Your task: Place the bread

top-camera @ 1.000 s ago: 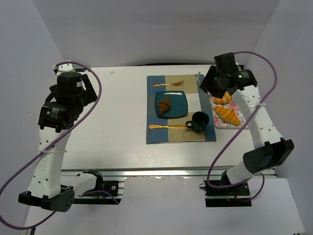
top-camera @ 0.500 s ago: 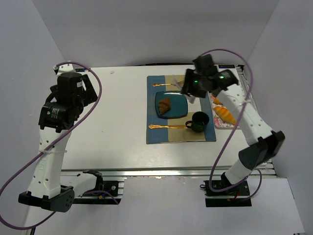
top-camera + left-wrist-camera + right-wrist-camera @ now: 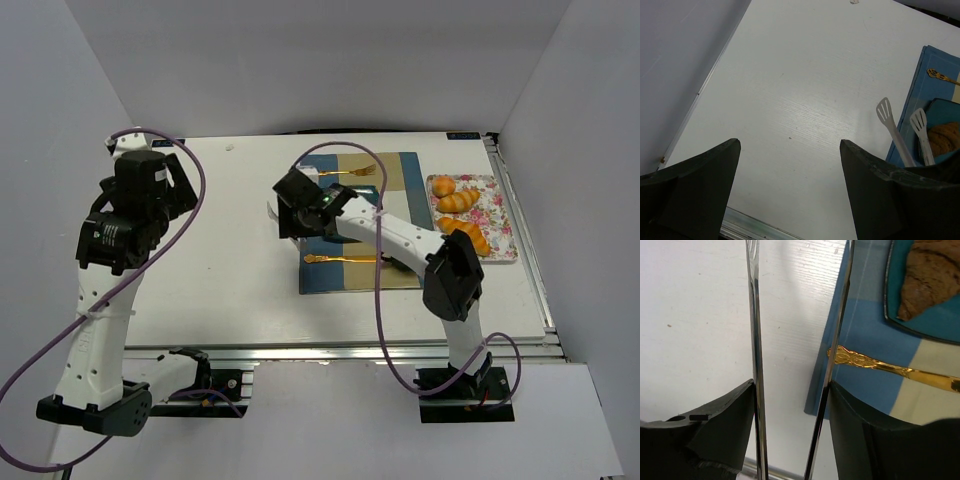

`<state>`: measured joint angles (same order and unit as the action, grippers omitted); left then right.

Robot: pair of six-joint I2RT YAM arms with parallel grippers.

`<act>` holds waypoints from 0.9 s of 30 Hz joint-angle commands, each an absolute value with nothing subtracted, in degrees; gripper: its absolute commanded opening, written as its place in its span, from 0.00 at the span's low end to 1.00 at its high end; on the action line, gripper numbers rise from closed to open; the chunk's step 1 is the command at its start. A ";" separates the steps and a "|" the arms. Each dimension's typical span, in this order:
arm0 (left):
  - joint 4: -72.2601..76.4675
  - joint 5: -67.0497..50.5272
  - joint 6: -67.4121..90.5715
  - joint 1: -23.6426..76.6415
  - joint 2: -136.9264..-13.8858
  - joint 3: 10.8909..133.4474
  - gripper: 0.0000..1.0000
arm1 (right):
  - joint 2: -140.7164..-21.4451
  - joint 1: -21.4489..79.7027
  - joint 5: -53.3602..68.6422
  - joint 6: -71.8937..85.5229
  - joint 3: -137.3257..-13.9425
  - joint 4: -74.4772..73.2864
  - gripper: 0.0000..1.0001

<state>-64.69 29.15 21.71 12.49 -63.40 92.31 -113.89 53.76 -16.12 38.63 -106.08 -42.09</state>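
Observation:
The bread [image 3: 929, 271], a small dark-brown croissant, lies on a teal plate [image 3: 920, 322] at the top right of the right wrist view. It also shows in the left wrist view [image 3: 943, 140]. In the top view my right arm covers it. My right gripper [image 3: 291, 211] holds metal tongs [image 3: 755, 340], whose two arms stay spread. The tong tips [image 3: 894, 135] hang over the blue placemat's [image 3: 318, 275] left edge, just left of the plate and bread. My left gripper [image 3: 790, 150] is open and empty, high over the bare left side of the table.
A gold knife [image 3: 340, 259] lies on the placemat's near side and a gold fork [image 3: 350, 172] on its far side. A floral tray [image 3: 503, 215] at the right holds golden croissants [image 3: 458, 201] and a small round bun [image 3: 443, 184].
My right arm has swung left with the tongs, from over the floral tray, across the placemat, to the mat's left edge. The left arm has barely moved.

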 commanded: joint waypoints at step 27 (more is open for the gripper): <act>-66.80 27.69 21.62 12.66 -56.78 91.40 0.92 | -125.60 70.40 -29.00 52.48 -96.23 -30.23 0.80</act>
<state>-66.02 28.40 22.50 12.49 -57.19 91.11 -125.10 70.02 -27.70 51.07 -94.87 -29.15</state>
